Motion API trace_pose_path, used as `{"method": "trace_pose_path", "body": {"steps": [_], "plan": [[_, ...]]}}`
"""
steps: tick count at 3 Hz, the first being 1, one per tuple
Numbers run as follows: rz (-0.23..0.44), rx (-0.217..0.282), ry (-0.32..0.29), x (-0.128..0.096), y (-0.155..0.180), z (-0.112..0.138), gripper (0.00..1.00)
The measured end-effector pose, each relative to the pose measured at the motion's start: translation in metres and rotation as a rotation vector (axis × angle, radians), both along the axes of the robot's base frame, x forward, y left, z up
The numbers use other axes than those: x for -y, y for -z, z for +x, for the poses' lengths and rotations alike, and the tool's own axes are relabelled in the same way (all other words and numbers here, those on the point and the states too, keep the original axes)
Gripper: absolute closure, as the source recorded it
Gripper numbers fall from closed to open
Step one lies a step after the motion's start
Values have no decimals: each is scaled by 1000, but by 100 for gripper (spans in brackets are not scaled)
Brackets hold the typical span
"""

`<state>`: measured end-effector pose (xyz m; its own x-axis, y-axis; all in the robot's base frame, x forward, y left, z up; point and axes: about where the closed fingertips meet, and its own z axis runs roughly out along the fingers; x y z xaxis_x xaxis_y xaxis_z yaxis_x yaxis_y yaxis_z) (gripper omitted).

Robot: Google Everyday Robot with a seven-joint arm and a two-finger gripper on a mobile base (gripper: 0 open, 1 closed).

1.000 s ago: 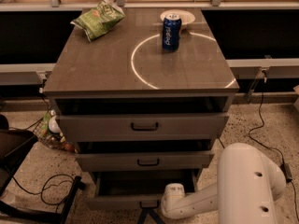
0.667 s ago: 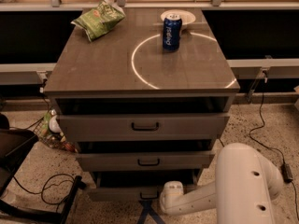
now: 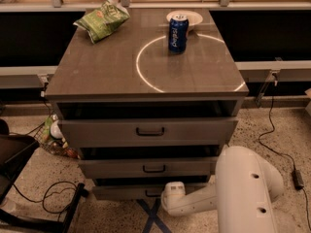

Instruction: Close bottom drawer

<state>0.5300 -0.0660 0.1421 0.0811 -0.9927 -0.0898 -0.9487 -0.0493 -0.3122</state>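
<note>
Dim; gripper [image 3: 165, 195] shadowed at bottom drawer [image 3: 119, 192]

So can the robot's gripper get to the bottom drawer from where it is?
Probably yes. The gripper sits low down, right at the front of the bottom drawer near its handle, with nothing between them. The blue can and green chip bag are up on top, well out of the way.

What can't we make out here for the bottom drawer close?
All in the camera view:
- Claw: sits at the bottom drawer front, right of centre. The white wrist hides whether it touches the front.
- Bottom drawer handle: partly covered by the claw.
- Bottom drawer interior: in dark shadow under the middle drawer, so the contents are unreadable.
- Arm: cut off by the bottom edge, so the base is unseen.
</note>
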Motion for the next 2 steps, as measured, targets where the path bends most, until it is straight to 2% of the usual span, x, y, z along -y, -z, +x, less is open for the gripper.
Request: {"method": "trace_pose_path", "body": {"steps": [1, 2], "plan": [[0, 0, 0, 0, 0, 0, 100], [-22, 2, 7, 3, 4, 17, 100]]}}
